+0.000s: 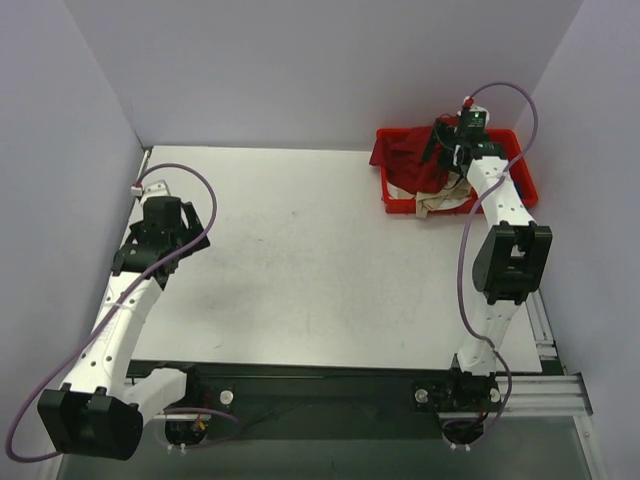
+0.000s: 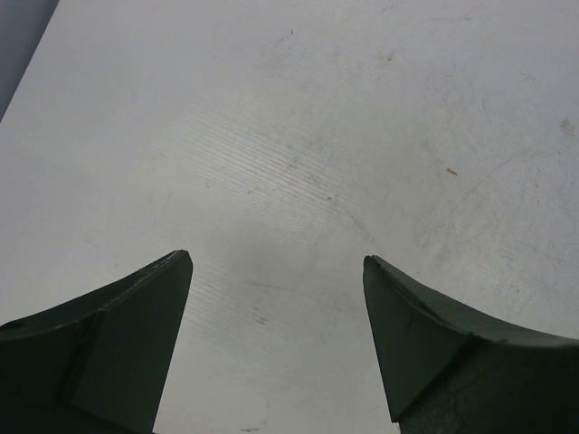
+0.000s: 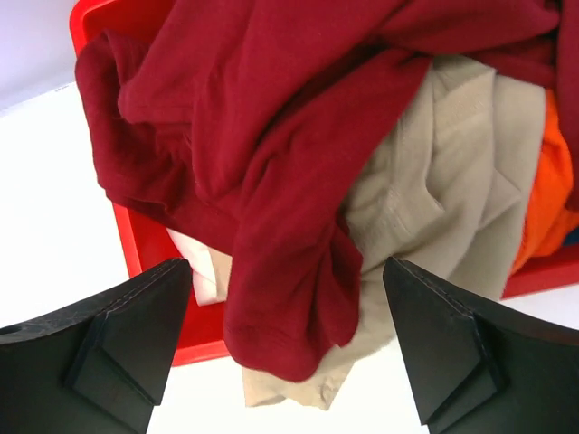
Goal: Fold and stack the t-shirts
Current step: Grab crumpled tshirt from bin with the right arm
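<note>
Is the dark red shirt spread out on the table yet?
No, the dark red t-shirt lies bunched in the red bin, draped over its rim above a tan t-shirt.

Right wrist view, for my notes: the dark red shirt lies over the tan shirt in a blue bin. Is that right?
No. The bin is red, not blue; the right wrist view shows it. The dark red shirt does lie over the tan shirt in it.

Dark red t-shirt (image 3: 271, 136), tan t-shirt (image 3: 434, 208), orange t-shirt (image 3: 554, 172), red bin (image 3: 109, 16), white table (image 1: 300, 250)
</note>
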Motion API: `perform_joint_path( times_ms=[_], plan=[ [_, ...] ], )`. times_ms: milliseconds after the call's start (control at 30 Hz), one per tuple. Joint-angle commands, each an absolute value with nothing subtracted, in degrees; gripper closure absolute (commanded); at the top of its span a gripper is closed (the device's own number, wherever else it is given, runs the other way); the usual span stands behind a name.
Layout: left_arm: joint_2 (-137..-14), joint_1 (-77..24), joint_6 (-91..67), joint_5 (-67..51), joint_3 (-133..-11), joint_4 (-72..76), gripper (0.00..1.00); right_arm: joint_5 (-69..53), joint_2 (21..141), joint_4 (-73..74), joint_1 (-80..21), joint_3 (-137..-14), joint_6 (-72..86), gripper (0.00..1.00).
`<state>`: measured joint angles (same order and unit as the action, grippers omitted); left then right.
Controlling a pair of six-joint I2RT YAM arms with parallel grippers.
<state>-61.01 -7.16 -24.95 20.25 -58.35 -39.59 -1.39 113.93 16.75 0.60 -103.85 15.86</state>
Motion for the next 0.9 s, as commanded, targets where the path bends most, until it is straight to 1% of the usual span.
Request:
perform_joint_path(
  times_ms=[0, 100, 233, 333, 433, 467, 533, 567, 600, 633, 667, 867],
  plan=[
    [-59.3, -7.4, -25.8, 18.7, -58.0, -40.3, 0.12, -2.9, 115.7, 15.3, 0.4, -108.3, 14.7, 0.09],
    [-58.8, -7.4, -26.6, 18.3, -57.7, -40.7, 0.12, -2.5, 117.9, 15.3, 0.4, -110.2, 14.3, 0.12],
    [-57.9, -7.4, -26.7, 18.2, -57.5, -41.0, 0.12, -1.7, 119.8, 15.4, -0.9, -110.7, 14.6, 0.13],
    [-57.6, -7.4, -26.2, 18.2, -57.3, -41.0, 0.12, -2.7, 120.6, 15.4, -1.2, -111.1, 14.6, 0.17],
    [-57.6, -7.4, -25.8, 17.9, -57.2, -40.9, 0.12, -3.9, 121.2, 15.4, -1.8, -112.3, 14.1, 0.29],
    [-57.6, -7.4, -25.7, 17.8, -57.2, -40.8, 0.12, -4.2, 121.2, 15.5, -2.0, -112.8, 14.1, 0.45],
    [-57.7, -7.4, -25.8, 17.7, -57.1, -40.7, 0.12, -4.4, 120.8, 15.4, -2.4, -114.0, 14.1, 0.63],
    [-57.7, -7.4, -25.8, 17.6, -57.0, -40.5, 0.12, -3.6, 120.5, 15.3, -2.6, -115.0, 13.9, 0.79],
    [-57.7, -7.4, -25.9, 17.5, -57.0, -40.3, 0.12, -3.3, 120.2, 15.4, -2.9, -115.7, 13.6, 0.87],
    [-57.7, -7.5, -26.1, 17.4, -56.9, -39.8, 0.12, -2.9, 120.1, 15.4, -3.0, -116.2, 12.8, 0.99],
    [-57.8, -7.4, -26.2, 17.3, -56.9, -39.6, 0.12, -2.6, 119.8, 15.4, -3.2, -116.6, 12.6, 1.0],
    [-57.8, -7.4, -26.5, 17.1, -56.3, -38.9, 0.12, -2.1, 115.5, 15.3, -4.1, -120.5, 12.1, 1.0]
  ],
)
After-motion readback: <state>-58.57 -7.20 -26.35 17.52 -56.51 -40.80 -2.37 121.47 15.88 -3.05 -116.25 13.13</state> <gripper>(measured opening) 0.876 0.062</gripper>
